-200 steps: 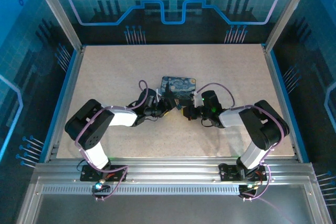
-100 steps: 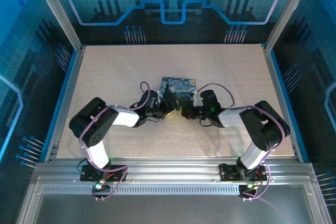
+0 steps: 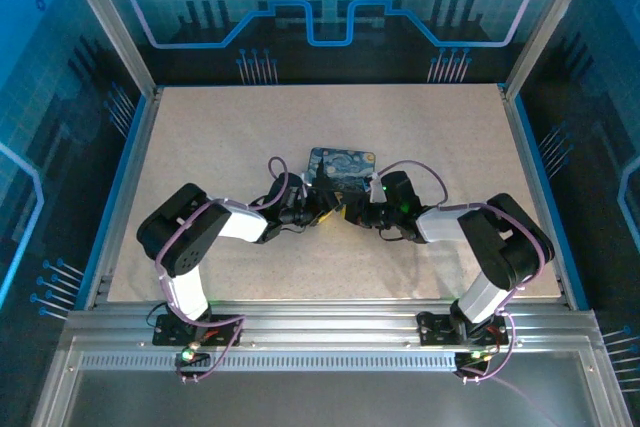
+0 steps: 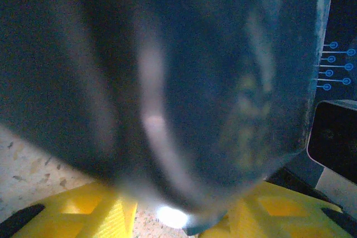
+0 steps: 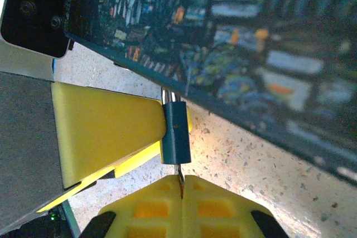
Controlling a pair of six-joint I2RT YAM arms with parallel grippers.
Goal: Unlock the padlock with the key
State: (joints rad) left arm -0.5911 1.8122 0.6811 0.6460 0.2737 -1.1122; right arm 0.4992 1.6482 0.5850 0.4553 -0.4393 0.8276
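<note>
Right wrist cam: the padlock is seen just beside the near edge of the painted tin. Its silvery shackle end is turned toward the tin's rim & its dark-blue body lies over the speckled table. The key is seen as a thin dark sliver touching the body's lower end; how far in it sits cannot be told. The right gripper is pressed together on that sliver, its 2 yellow pads meeting w/ no gap.

Left wrist cam: the left gripper is largely masked by a blurred dark-blue shape. 2 yellow fingers are seen w/ a gap btwn them, but whether anything is clamped cannot be told. In the right wrist cam 1 of its fingers is laid against the padlock's side.

Top cam: both arms are seen meeting tip to tip at the tin's near edge, approx. mid-table.
</note>
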